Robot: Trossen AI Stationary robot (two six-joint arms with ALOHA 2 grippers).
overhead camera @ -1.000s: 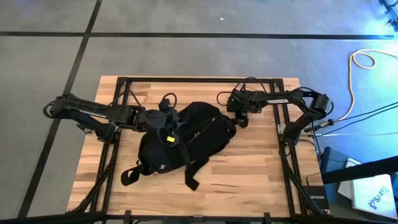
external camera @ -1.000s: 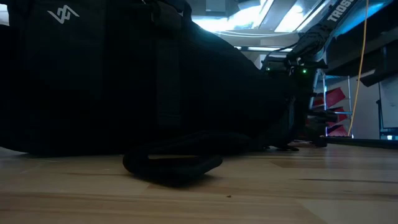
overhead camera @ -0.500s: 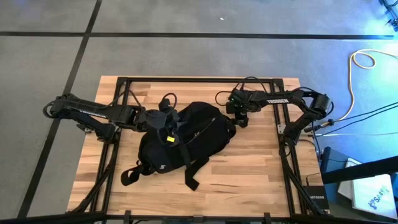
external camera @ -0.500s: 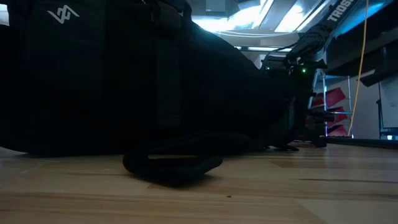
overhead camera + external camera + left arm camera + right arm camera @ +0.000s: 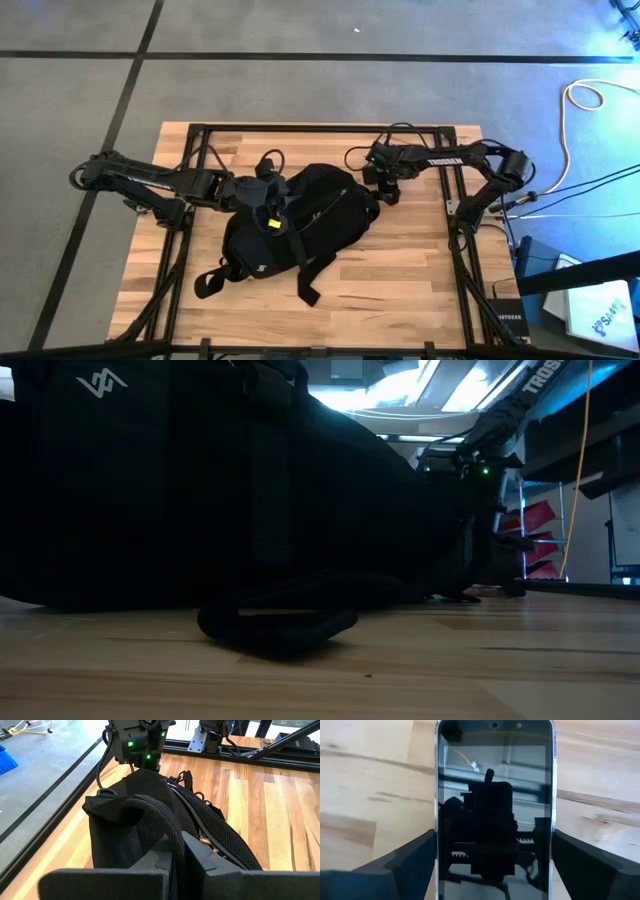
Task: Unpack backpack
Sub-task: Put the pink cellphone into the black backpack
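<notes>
The backpack (image 5: 290, 225) lies slumped mid-desk (image 5: 420, 270), soft and floppy, so straps are the best handle. The left claw (image 5: 177, 862) is pinched tight on one. The right claw (image 5: 492, 865), spread wide, grips a slick, breakable phone (image 5: 494, 805) beside the bag.

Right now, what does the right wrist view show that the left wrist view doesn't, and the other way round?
Only the right wrist view shows a phone with a dark glossy screen, standing between the widely spread fingers of the right tool; whether they press its edges I cannot tell.

Only the left wrist view shows the backpack, with the left tool shut on one of its black straps, and the other arm's wrist beyond it.

Both show the wooden table.
</notes>
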